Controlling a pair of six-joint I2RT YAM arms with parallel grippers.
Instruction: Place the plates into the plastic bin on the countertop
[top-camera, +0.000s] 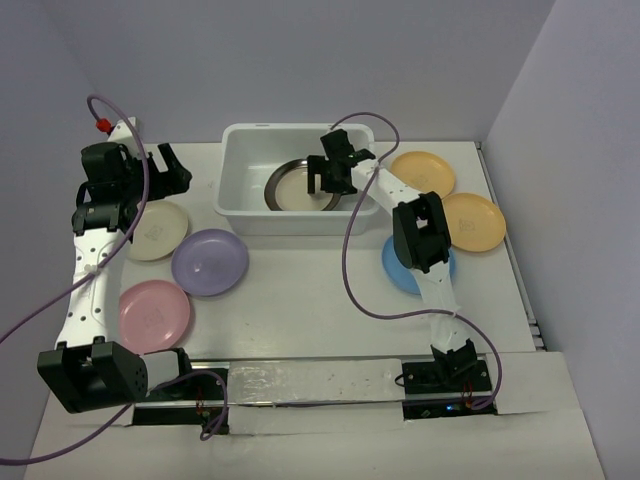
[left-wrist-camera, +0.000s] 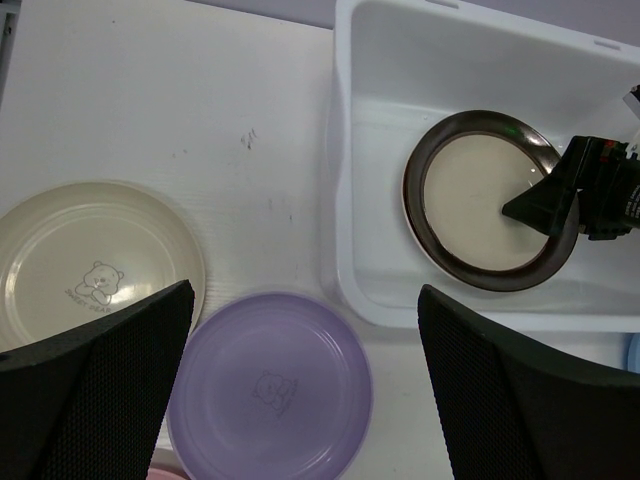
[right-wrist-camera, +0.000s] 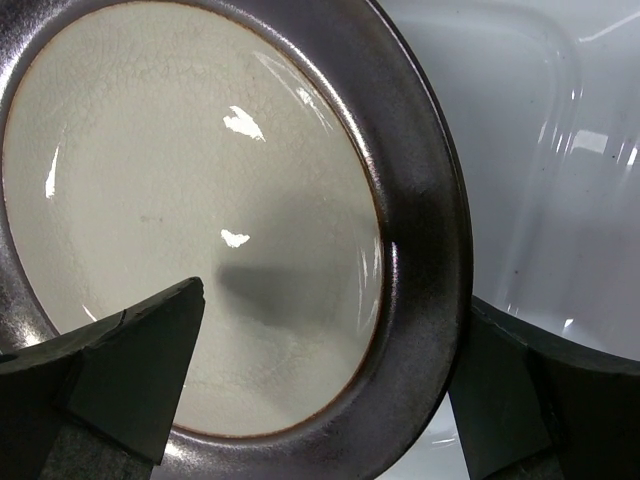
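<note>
Plate (top-camera: 290, 188) flat in bin (top-camera: 232, 172).
Right gripper (right-wrist-camera: 330, 340) spread, straddling dark rim; left gripper (left-wrist-camera: 305, 300) spread above lavender plate (left-wrist-camera: 270, 385).

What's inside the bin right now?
One dark-rimmed plate with a cream centre lies in the plastic bin, with the open right gripper straddling its edge. Anything beneath that plate is covered.

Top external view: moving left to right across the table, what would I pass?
Cream plate → lavender plate → plastic bin holding a dark-rimmed plate → farther yellow-orange plate → nearer yellow-orange plate. Left out, overlapping others: pink plate, blue plate.
</note>
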